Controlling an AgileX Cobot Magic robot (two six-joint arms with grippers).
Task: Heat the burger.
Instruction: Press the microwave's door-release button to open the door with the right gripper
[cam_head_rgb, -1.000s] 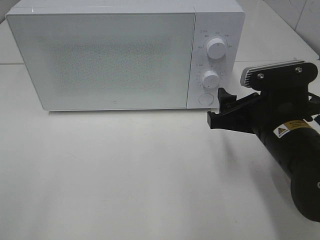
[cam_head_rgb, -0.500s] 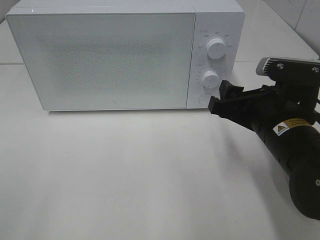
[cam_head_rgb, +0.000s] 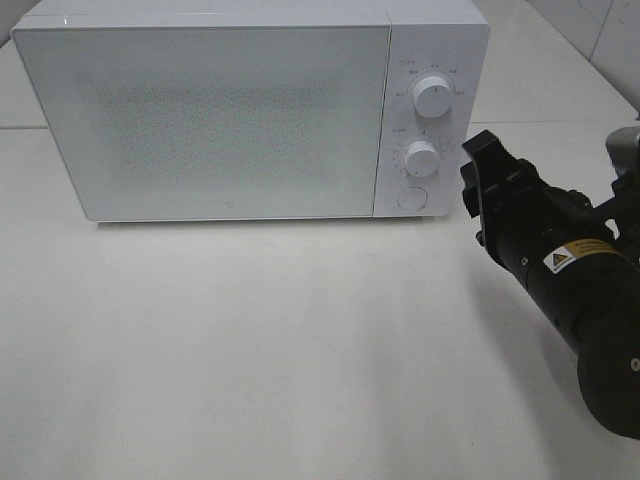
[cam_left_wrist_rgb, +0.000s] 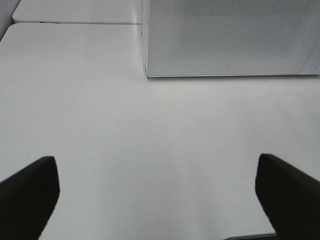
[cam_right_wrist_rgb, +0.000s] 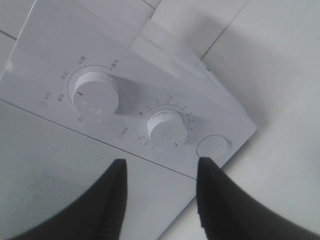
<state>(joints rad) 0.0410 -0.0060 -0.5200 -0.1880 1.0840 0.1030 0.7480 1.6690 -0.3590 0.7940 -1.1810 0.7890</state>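
Observation:
The burger is not in view. A white microwave (cam_head_rgb: 220, 110) stands at the back of the table with its door shut. Its panel has an upper knob (cam_head_rgb: 432, 97), a lower knob (cam_head_rgb: 421, 158) and a round button (cam_head_rgb: 410, 198). My right gripper (cam_head_rgb: 478, 175) hangs just right of the panel, apart from it, jaws a little open and empty. The right wrist view shows its fingertips (cam_right_wrist_rgb: 116, 200) below the lower knob (cam_right_wrist_rgb: 166, 128) and the button (cam_right_wrist_rgb: 213, 147). My left gripper (cam_left_wrist_rgb: 157, 200) is wide open and empty above bare table, in front of the microwave (cam_left_wrist_rgb: 230, 35).
The white table (cam_head_rgb: 250, 350) stretches in front of the microwave. A seam between table panels (cam_head_rgb: 30, 128) runs behind the microwave's left side. The black right arm (cam_head_rgb: 590, 310) fills the right edge of the high view.
My right gripper stayed in place and rolled about its wrist. The microwave door stayed shut.

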